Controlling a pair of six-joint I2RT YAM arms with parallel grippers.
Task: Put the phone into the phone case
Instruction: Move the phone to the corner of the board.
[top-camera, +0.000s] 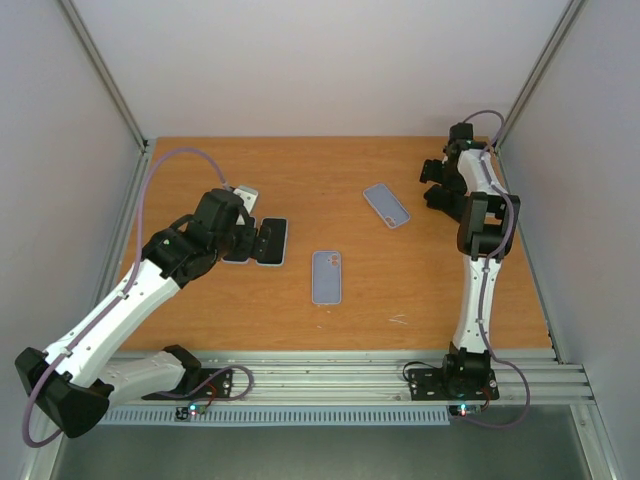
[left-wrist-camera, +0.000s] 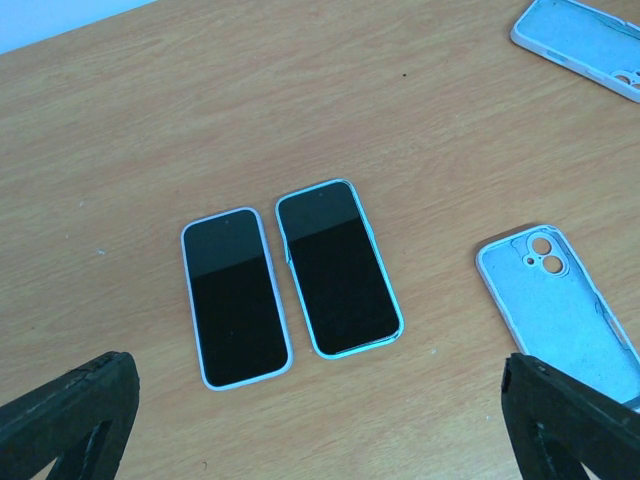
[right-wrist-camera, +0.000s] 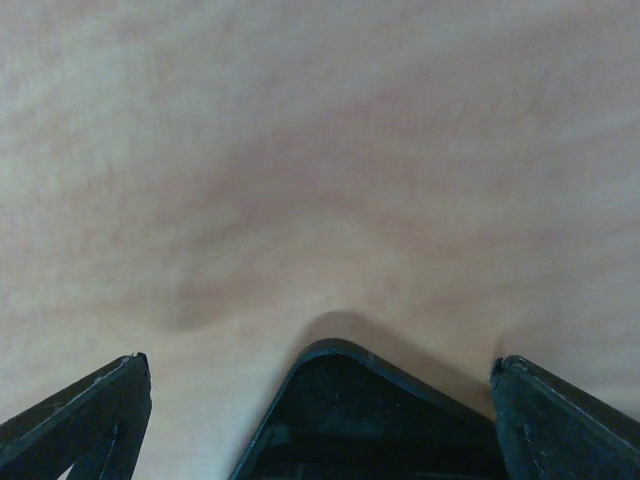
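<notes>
Looking down from above, I see the left arm stretched out over the orange-brown wooden table (top-camera: 330, 165). The left gripper (top-camera: 252, 240) hangs above 2 phones with its jaws spread wide and nothing held between them. Its own wrist camera shows the black fingers (left-wrist-camera: 70, 420) in the 2 bottom corners of the view, well apart, with both phones lying on the wood ahead of them.

The phones lie flat, dark screens up, side by side and nearly parallel, with a thin strip of table between them. The black-screened phone with a whitish rim (left-wrist-camera: 237, 297) is on the left of that view. The black-screened phone with a pale blue-green rim (left-wrist-camera: 338, 268) is on the right, set a little further up. (Whether those rims are cases already fitted or the phones' own edges, I cannot tell.)

To the right of the pair, apart from them, lies an empty light blue phone case (left-wrist-camera: 560, 310), hollow side up, with its 2 round camera cut-outs at the far end. From above it sits near the middle of the table. A second light blue phone case (left-wrist-camera: 585, 45) lies further off, partly cut by the frame edge.

The right gripper (top-camera: 437, 185) is over at the far right of the table, well apart from the phones and both cases. Its wrist camera shows its jaws released too, wide apart, low over the wood and the corner of a black object, and holding nothing.
</notes>
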